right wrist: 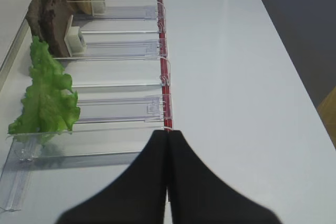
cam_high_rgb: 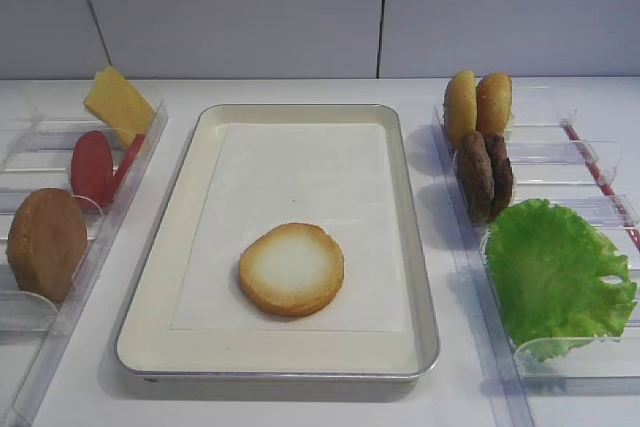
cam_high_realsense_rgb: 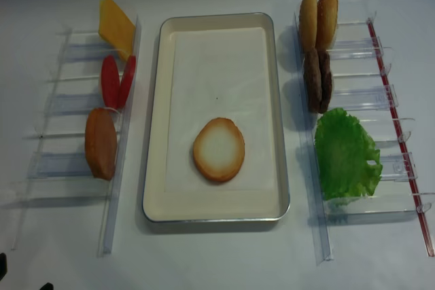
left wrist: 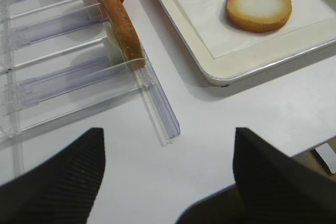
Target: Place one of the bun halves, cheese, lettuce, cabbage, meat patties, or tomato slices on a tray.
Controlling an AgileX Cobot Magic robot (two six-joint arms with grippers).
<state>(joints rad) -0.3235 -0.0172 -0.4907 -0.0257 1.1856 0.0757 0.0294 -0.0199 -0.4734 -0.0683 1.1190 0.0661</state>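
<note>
Black left fingers [left wrist: 168, 177] stand wide and empty above the bench; the right fingers [right wrist: 168, 182] are partly open. Bun half [cam_high_rgb: 291, 269] lies cut-face up on the tray [cam_high_rgb: 150, 297], near end. Retreat straight, clear of the left bins [left wrist: 68, 77].

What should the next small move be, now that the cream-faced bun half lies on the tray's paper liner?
Probably bring the open left gripper forward to the round red tomato slices in the clear left bins. The pale bun half already lies flat on the cream metal-rimmed tray, and the jaws hang empty over bare table.
</note>
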